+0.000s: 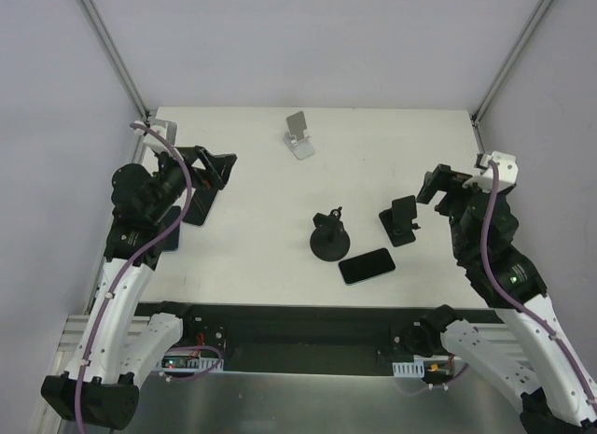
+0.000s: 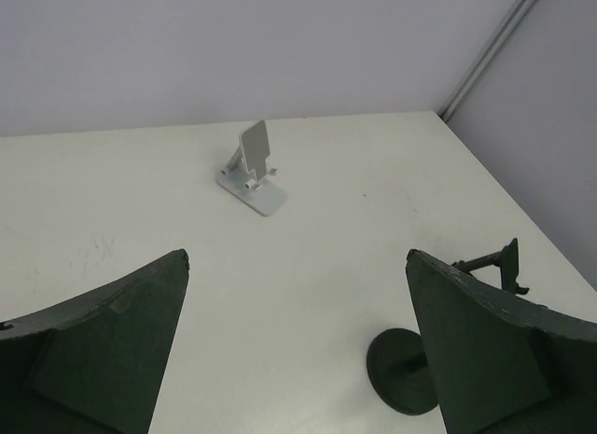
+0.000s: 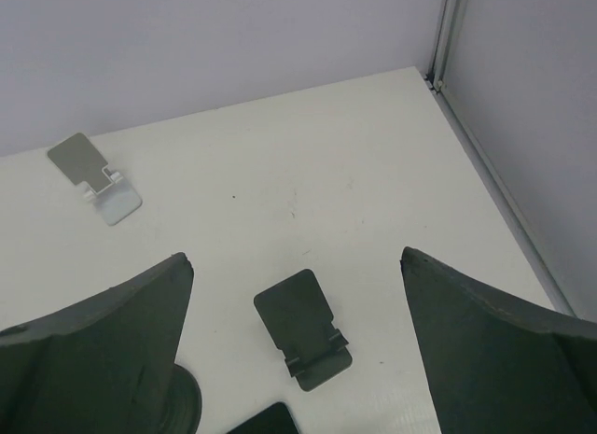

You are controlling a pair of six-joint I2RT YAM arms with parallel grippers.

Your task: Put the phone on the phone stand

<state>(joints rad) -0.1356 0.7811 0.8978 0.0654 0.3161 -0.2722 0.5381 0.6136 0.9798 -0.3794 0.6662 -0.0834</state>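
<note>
Though near the wide-open right hand (image 3: 294,255), phone (image 1: 367,265) seemingly untouched; left hand (image 2: 297,255) equally agape, farther

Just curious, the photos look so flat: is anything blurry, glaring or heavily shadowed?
Top view: soft even light, no glare on the phone, faint shadows. Left wrist view: white stand sharp, near fingers dark and softer. Right wrist view: black stand crisp, barely shadowed.

Bright even overhead light, soft short shadows, sharp focus
</note>
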